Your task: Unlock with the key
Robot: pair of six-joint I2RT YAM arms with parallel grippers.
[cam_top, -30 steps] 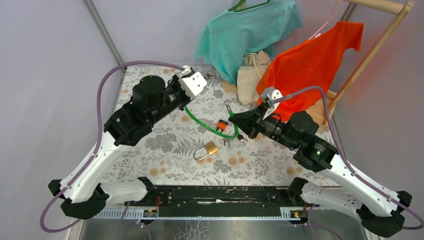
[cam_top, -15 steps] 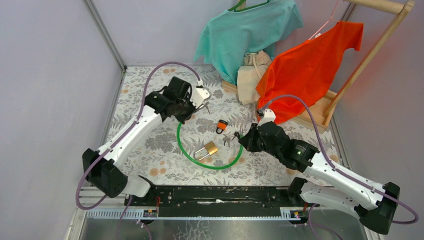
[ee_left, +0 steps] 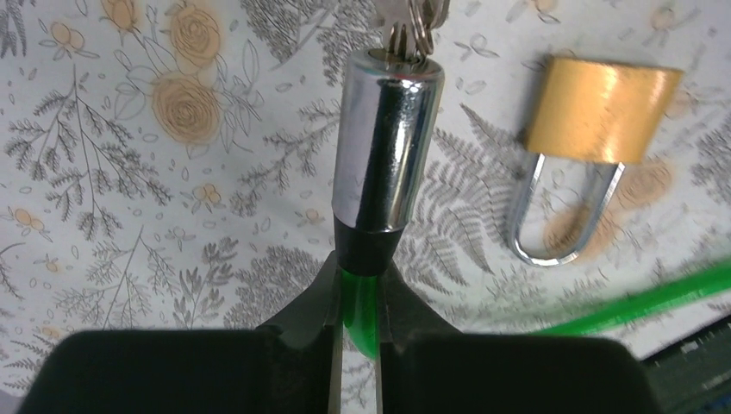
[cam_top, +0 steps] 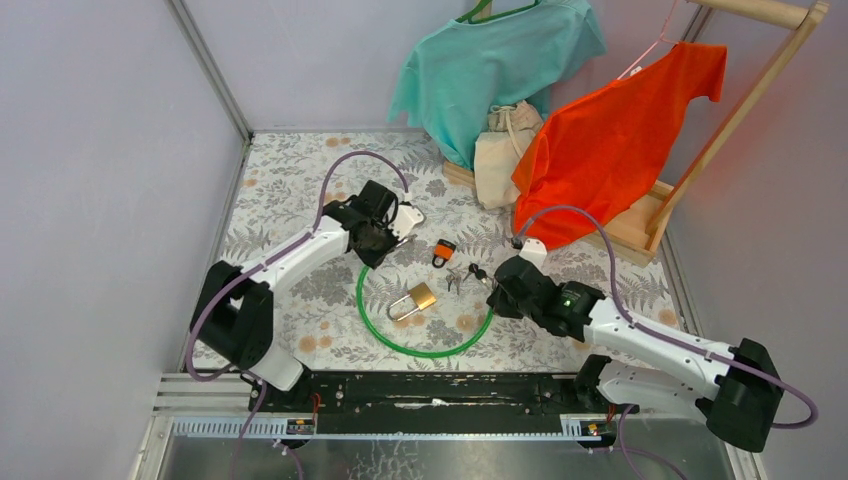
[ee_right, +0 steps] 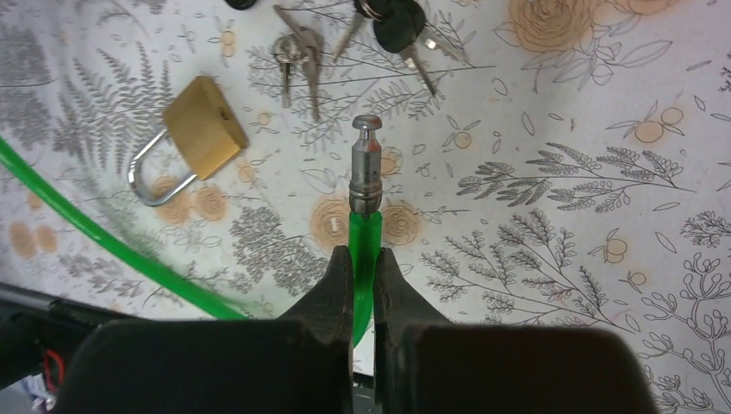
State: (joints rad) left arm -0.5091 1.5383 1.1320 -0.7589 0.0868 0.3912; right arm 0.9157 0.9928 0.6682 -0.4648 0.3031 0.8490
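A green cable lock (cam_top: 425,350) lies in a loop on the floral table. My left gripper (cam_top: 383,228) is shut on the cable (ee_left: 362,302) just behind its chrome lock cylinder (ee_left: 385,142). A key on a ring (ee_left: 412,19) sticks in the cylinder's far end. My right gripper (cam_top: 498,291) is shut on the other cable end (ee_right: 364,246), just behind its bare metal pin (ee_right: 365,168). The pin is out of the cylinder, and the two ends are well apart.
A brass padlock (cam_top: 415,300) lies inside the loop and shows in both wrist views (ee_left: 596,108) (ee_right: 200,125). An orange padlock (cam_top: 443,252) and loose keys (cam_top: 466,277) (ee_right: 297,56) lie between the grippers. A wooden rack with clothes (cam_top: 610,130) stands at the back right.
Both arms have come down from high up to just above the table and moved farther apart. The green cable has gone from a hanging curve into a wide loop on the table.
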